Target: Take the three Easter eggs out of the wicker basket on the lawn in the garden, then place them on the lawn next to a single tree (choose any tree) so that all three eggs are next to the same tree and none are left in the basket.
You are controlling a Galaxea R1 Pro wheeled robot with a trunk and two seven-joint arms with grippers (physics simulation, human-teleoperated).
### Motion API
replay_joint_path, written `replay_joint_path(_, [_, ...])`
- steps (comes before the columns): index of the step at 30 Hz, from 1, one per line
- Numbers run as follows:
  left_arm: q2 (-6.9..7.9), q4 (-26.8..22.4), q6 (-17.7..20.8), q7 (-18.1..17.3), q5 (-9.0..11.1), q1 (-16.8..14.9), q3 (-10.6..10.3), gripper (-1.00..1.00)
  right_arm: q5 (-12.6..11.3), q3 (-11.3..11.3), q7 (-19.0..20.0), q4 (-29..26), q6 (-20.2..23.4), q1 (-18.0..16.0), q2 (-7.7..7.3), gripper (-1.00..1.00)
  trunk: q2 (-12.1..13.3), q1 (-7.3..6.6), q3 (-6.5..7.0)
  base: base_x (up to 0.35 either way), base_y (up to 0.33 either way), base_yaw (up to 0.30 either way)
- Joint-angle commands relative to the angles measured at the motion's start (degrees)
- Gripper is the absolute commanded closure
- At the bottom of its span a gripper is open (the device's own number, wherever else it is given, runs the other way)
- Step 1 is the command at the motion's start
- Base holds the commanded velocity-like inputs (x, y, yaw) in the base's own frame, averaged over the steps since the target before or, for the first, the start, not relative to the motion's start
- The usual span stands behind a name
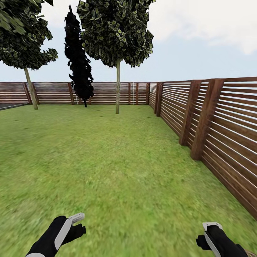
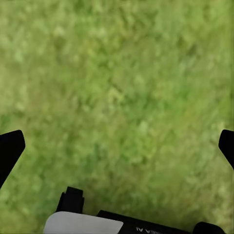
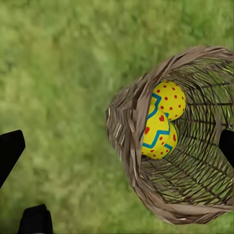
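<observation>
- Three patterned Easter eggs (image 3: 160,122) showed inside the wicker basket (image 3: 126,146) on the lawn (image 3: 58,73).
- Both grippers, left (image 2: 117,146) and right (image 3: 117,146), had fingers spread wide, holding nothing.
- Reaching in could tip the basket.

No readable text, labels, brands, numbers or signs anywhere. Faint light marks on dark housing of left gripper (image 2: 117,146) in left wrist view, too small and cut off to read. Easter eggs (image 3: 161,122) in wicker basket (image 3: 126,146) carry painted dots, zigzags and hearts only, no lettering.
</observation>
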Motion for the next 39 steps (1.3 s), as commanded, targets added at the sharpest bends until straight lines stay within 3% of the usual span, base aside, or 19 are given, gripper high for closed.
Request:
replay_joint_path(1, [-0.03, -0.1, 0.3, 0.4, 0.6, 0.0, 0.0, -1.0, -0.1, 0.0, -0.2, -0.1, 0.3, 0.0, -0.01, -1.0, 0.0, 0.0, -0.06, 0.021, 0.0, 0.0])
replay_joint_path(12, [-0.11, 0.0, 0.6, 0.4, 0.5, 0.0, 0.0, -1.0, -0.1, 0.0, -0.2, -0.1, 0.3, 0.0, 0.05, -1.0, 0.0, 0.0, -0.06, 0.003, 0.0, 0.0])
replay_joint_path(39, [-0.42, 1.6, 1.1, -2.6, 0.4, 0.0, -0.1, -1.0, -0.1, 0.1, -0.2, -0.1, 0.3, 0.0, 0.07, -1.0, -10.9, 5.93, -4.91, 0.0, 0.0, 0.0])
